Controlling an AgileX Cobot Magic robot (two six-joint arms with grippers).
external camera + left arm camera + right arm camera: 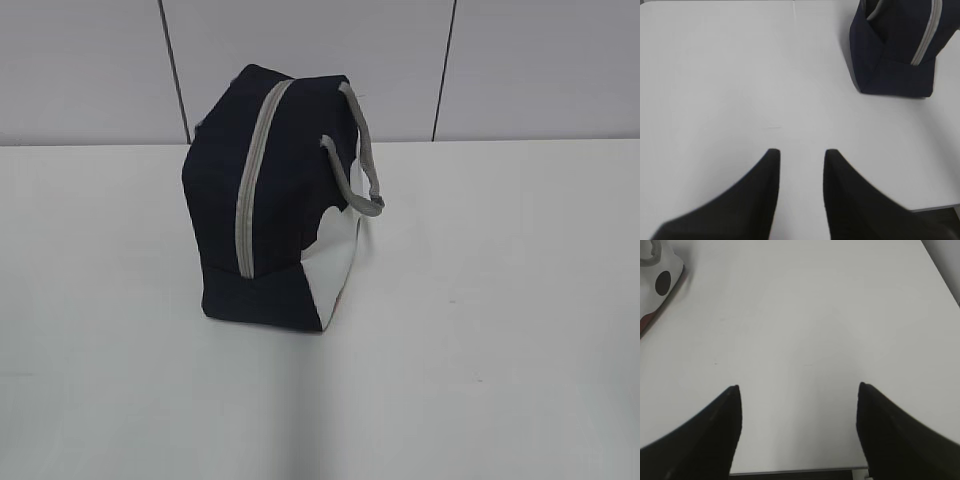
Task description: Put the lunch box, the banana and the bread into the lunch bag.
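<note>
**Bag zipped on table, both grippers empty**

Stands upright on the white table: navy bag, left of centre, toward the far edge near the grey wall. Grey zipper runs closed up the near end to the top ridge. White panel faces right, grey handle looped above it.

Left gripper: fingers moderately apart, nothing between them, bare table below, bag at far right, well apart.

Right gripper: fingers wide apart, empty, over bare table; bag's white side with a black dot at far left.
</note>
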